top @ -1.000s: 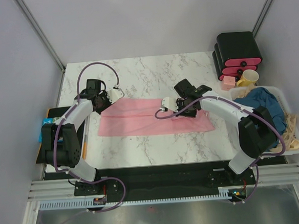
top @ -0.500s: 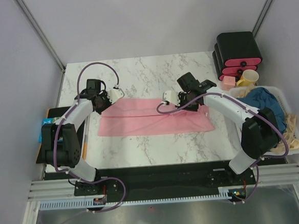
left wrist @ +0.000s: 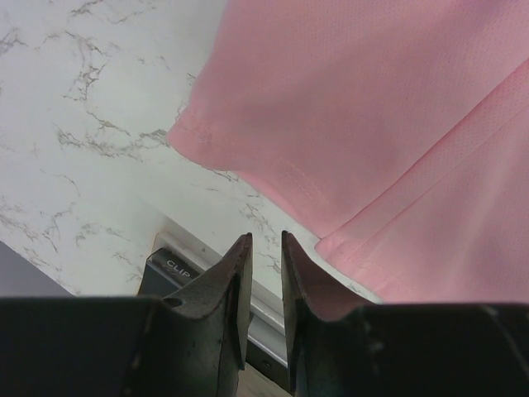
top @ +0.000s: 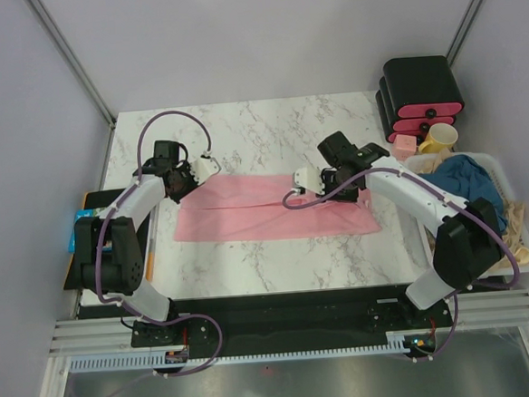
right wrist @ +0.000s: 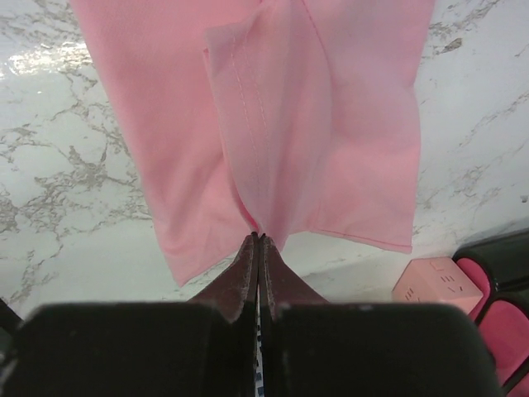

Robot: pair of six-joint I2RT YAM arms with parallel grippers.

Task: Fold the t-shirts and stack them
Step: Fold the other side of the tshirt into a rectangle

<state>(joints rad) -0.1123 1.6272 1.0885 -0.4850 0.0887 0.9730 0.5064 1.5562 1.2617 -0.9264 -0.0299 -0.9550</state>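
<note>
The light pink t-shirt lies spread flat across the middle of the marble table. My right gripper is over its right end, shut on a pinched ridge of the pink fabric, which rises to the fingertips. My left gripper hovers by the shirt's far left corner. Its jaws stand a narrow gap apart with nothing between them, and the shirt's hem lies just beyond them. The dark teal-blue t-shirt sits crumpled in the white basket at the right.
Black boxes with pink fronts stand at the back right, with a yellow mug and a small pink box in front of them. A black clipboard hangs off the table's left edge. Beige items lie in the basket.
My right gripper has moved a little to the right and toward the back, drawing the pinched pink fabric with it. The left arm has stayed where it was.
</note>
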